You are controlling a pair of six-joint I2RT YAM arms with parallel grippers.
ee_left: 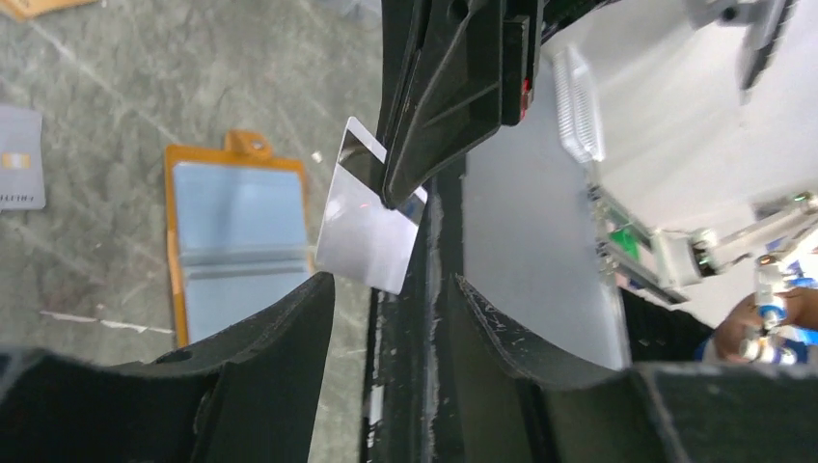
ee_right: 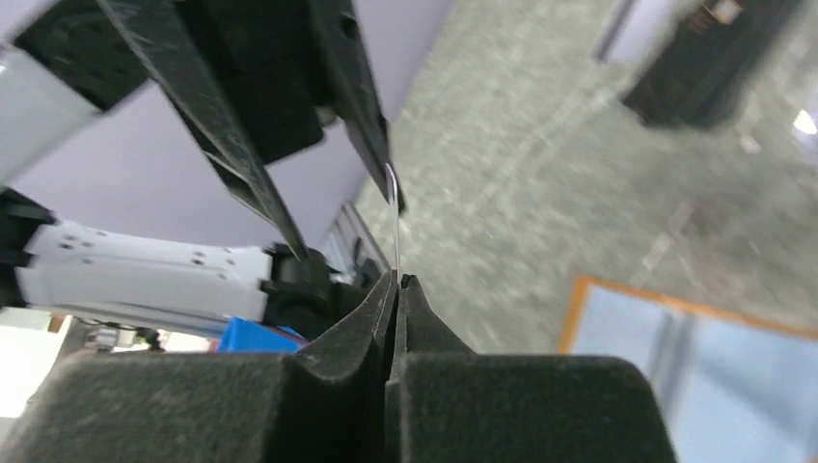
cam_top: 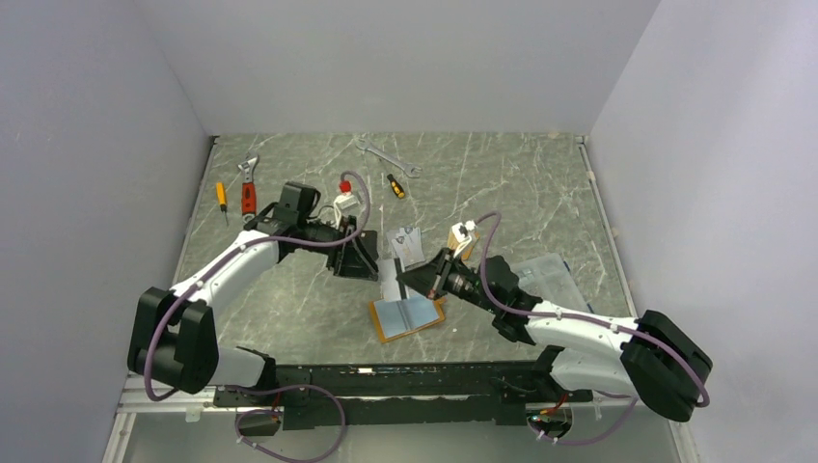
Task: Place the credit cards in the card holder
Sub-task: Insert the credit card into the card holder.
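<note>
The orange card holder (cam_top: pixel 409 317) lies open on the table, its blue-grey pockets facing up; it also shows in the left wrist view (ee_left: pixel 234 248) and the right wrist view (ee_right: pixel 695 362). My right gripper (cam_top: pixel 405 276) is shut on a silver-grey credit card (ee_left: pixel 368 231) and holds it roughly flat above the table, just behind the holder; the right wrist view shows the card edge-on (ee_right: pixel 395 227) between the closed tips (ee_right: pixel 397 280). My left gripper (cam_top: pixel 363 258) is open, its fingers (ee_left: pixel 289 318) apart on either side of the card's free end without gripping it. Another card (cam_top: pixel 403 241) lies flat behind.
Along the back lie a wrench (cam_top: pixel 388 157), two small screwdrivers (cam_top: pixel 221 196) (cam_top: pixel 395 185) and a red-handled adjustable wrench (cam_top: pixel 249 188). A clear plastic box (cam_top: pixel 550 275) sits at the right. Grey walls enclose the table.
</note>
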